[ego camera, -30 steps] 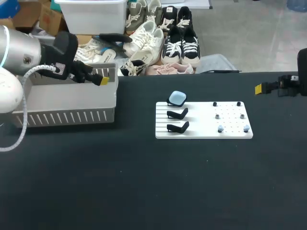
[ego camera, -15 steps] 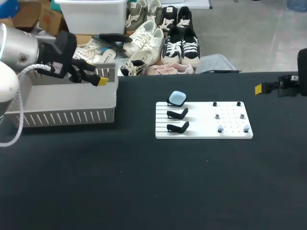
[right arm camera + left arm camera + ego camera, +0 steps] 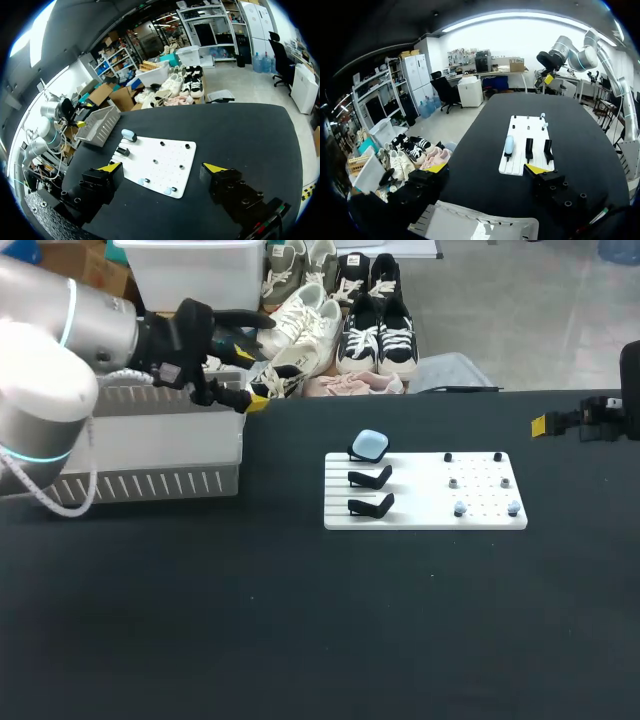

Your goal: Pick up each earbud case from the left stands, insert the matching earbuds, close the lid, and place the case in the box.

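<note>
Bright, even overhead light falls on the matte black table (image 3: 300, 620), casting only soft, faint shadows.

A black worktop (image 3: 300, 620) carries a white pegboard (image 3: 420, 518) near its middle. Along the board's left side stand three black stands in a row. The farthest one (image 3: 357, 453) holds a pale blue earbud case (image 3: 371, 445), with the other two stands (image 3: 370, 477) (image 3: 370, 506) in front of it. Small earbuds sit on pegs on the board's right half: a dark pair (image 3: 447, 457) at the back, a grey pair (image 3: 453, 482) in the middle and a light blue pair (image 3: 460, 509) in front. A white slatted box (image 3: 140, 483) stands at the left. The left pincer (image 3: 250, 400) hangs over the box's far right corner. The right pincer (image 3: 540, 425) is above the worktop's far right, well apart from the board.
</note>
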{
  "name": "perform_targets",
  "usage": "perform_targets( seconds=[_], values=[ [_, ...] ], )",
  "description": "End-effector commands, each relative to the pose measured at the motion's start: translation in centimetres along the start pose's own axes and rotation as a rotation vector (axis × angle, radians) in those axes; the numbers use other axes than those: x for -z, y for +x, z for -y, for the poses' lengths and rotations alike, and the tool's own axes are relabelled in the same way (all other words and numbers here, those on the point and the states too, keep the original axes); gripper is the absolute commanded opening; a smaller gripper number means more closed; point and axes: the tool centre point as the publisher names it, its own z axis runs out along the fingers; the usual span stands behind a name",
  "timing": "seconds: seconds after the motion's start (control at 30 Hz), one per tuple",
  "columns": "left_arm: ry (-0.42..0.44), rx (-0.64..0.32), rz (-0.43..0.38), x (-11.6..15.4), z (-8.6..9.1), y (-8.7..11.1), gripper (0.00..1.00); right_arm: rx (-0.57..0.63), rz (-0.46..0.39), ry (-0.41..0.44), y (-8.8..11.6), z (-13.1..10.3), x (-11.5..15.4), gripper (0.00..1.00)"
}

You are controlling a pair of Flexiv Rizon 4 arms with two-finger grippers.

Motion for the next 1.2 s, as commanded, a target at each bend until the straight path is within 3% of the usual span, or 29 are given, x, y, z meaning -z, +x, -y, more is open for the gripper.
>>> perform_targets(
  seconds=[0.03, 0.23, 0.43, 0.8, 1.2],
  values=[
    [0.15, -0.043, 0.007, -6.1, -3.7, -0.1, 1.0, 0.001, -0.001, 0.0, 0.0, 0.0, 0.0, 1.0],
    [0.239, -0.046, 0.023, -9.3, -3.3, -0.7, 1.0, 0.001, -0.001, 0.0, 0.0, 0.0, 0.0, 1.0],
    [0.266, -0.028, 0.047, -10.5, -2.0, -1.5, 1.0, 0.001, -0.001, 0.0, 0.0, 0.0, 0.0, 1.0],
    [0.274, 0.02, 0.073, -12.0, 2.2, -1.8, 1.0, 0.001, -0.001, 0.0, 0.0, 0.0, 0.0, 1.0],
    [0.232, 0.036, 0.005, -13.4, 4.6, -1.3, 1.0, 0.001, -0.001, 0.0, 0.0, 0.0, 0.0, 1.0]
  ],
)
